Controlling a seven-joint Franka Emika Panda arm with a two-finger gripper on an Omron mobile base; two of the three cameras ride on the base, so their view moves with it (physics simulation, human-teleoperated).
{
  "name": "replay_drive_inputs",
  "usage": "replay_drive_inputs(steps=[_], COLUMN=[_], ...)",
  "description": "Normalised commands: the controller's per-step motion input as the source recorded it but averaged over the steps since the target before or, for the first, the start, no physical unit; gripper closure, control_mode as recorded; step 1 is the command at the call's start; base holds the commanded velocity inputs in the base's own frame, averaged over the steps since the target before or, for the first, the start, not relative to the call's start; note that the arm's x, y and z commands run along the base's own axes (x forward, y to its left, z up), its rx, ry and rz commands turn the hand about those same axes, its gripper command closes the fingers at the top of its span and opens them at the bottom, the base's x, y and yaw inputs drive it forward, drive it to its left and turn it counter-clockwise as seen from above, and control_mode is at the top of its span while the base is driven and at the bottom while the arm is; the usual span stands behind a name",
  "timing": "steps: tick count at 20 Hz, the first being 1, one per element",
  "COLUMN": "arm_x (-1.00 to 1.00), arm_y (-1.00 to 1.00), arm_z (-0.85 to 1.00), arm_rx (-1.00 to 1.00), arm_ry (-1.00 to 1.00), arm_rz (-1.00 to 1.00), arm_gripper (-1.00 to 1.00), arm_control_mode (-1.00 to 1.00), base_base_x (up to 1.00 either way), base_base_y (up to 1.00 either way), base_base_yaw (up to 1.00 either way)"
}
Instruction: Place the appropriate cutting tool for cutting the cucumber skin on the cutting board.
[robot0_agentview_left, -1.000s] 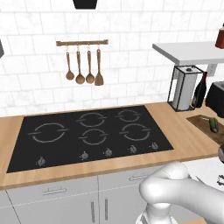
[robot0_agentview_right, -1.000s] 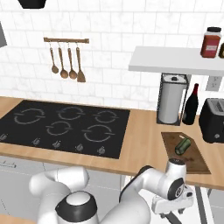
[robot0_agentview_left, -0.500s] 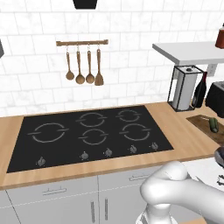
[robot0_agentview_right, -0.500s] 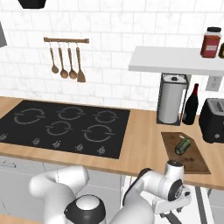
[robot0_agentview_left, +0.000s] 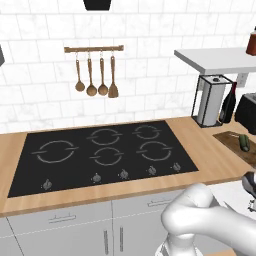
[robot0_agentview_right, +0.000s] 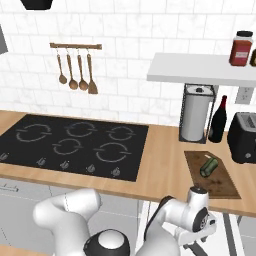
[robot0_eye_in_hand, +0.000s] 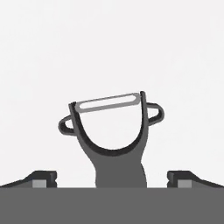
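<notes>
A: Pincer (robot0_eye_in_hand: 112, 178) status?
B: Fingers spread wide, nothing clamped; the cutting tool (robot0_eye_in_hand: 111, 140), a grey Y-shaped peeler, lies between the tips on a pale surface.

A: Board contents?
B: Cutting board (robot0_agentview_right: 219, 186) at the bench's (robot0_agentview_right: 165, 170) right end carries the cucumber (robot0_agentview_right: 209, 166). Behind it stand a paper towel holder (robot0_agentview_right: 196, 114) and wine bottle (robot0_agentview_right: 218, 120).

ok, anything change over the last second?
Barely. The white arm edged slightly rightward in the right base view; no grasp or release visible. The gripper has its jaws open either side of the grey metal Y-head peeler, not touching it. The stubby dark green cucumber stays on the dark brown wooden cutting board.
</notes>
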Motion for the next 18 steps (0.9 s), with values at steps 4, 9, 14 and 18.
replay_drive_inputs(steps=[4, 9, 14, 18], arm_x=[0.04, -0.07, -0.18, -0.39], arm_y=[-0.02, 0.02, 0.09, 0.19], arm_z=[-0.31, -0.44, -0.55, -0.64], arm_rx=[0.00, 0.00, 0.00, 0.01], arm_ry=[-0.03, -0.03, -0.06, -0.15], arm_rz=[0.03, 0.01, 0.02, 0.00], arm_gripper=[-1.00, -1.00, 1.00, 1.00], arm_control_mode=[-1.00, -1.00, -1.00, -1.00], base_base_x=[0.00, 0.00, 0.00, 0.00], base_base_y=[0.00, 0.00, 0.00, 0.00], base_base_yaw=[0.00, 0.00, 0.00, 0.00])
